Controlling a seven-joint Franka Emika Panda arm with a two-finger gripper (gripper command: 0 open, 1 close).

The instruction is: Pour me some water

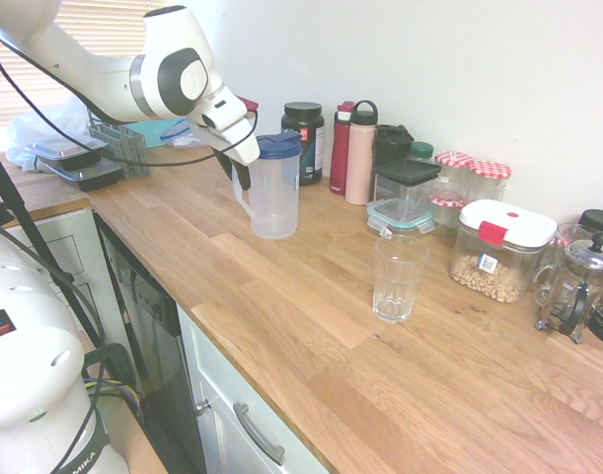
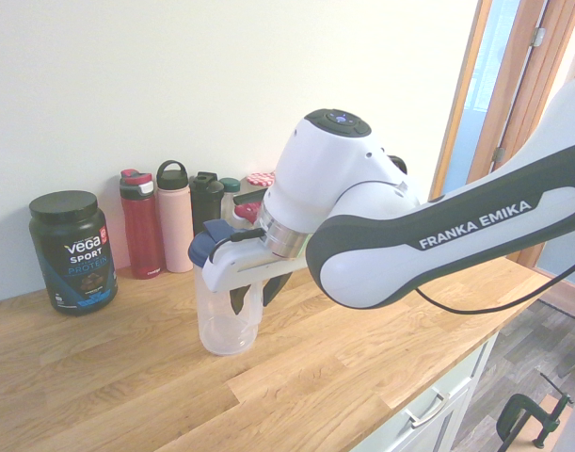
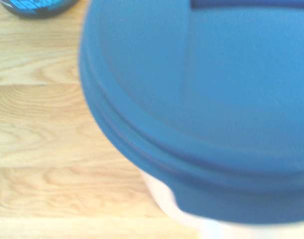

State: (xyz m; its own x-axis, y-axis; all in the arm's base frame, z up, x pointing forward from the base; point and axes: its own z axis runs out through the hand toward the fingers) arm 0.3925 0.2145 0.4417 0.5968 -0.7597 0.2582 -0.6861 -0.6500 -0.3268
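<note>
Second exterior view: your jaws stand parted beside the lidded pitcher point(image 2: 229, 315), on its handle side, with their tips below the blue lid point(image 2: 209, 241). Some of the handle point(image 1: 239, 196) shows by them in the first exterior view; you can't tell from here whether either side touches it. The pitcher stands upright on the bench point(image 1: 271, 306). In the wrist view, the lid fills much of the picture, out of focus, so the grip area is hidden from you there.

A little farther from the jaws, you have the black Vega Sport tub point(image 2: 72, 259), then the red bottle point(image 2: 143, 231) and pink bottle point(image 2: 175, 228) side by side near the wall. The dark bottle point(image 1: 391, 148) is just beyond them. The clear glass point(image 1: 397, 286) stands upright on the bench, well apart from the pitcher and your jaws.

Past the glass, you see the clear container of beige pieces point(image 1: 492, 259) with its white lid and red clasp; farthest along is the French press point(image 1: 574, 288).
</note>
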